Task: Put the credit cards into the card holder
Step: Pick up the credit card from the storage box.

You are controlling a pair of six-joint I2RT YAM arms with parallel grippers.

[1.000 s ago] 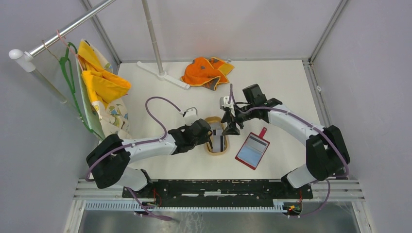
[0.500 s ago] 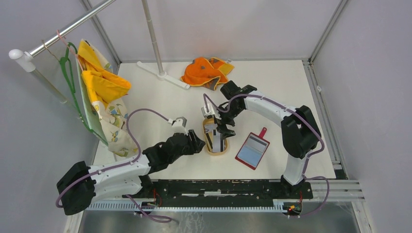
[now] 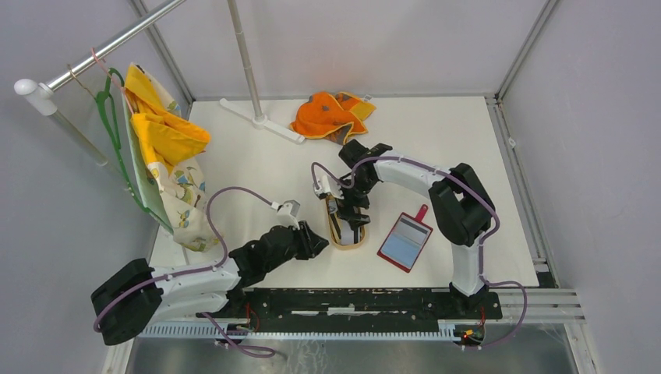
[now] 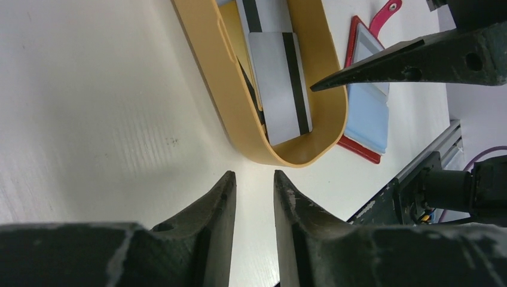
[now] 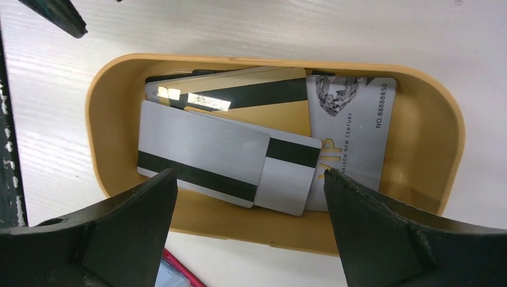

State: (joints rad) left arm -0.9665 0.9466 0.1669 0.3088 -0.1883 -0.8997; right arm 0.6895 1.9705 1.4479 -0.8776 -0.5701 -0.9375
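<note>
- Right jaws: spread wide over the tray (image 5: pixel 95 119), nothing pinched.
- Credit cards (image 5: pixel 203 158): stacked in the tray, framed between the right jaws.
- Left jaws: parted narrowly, empty; the tray is found just ahead.
- Card holder (image 4: pixel 370 113): laid open on the bench (image 4: pixel 89 89), beyond the tray from the left jaws.

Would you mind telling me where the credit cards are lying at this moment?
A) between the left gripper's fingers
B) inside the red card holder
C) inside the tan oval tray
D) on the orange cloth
C: the credit cards lie stacked inside the tan oval tray, while the red card holder lies open beside it.
</note>
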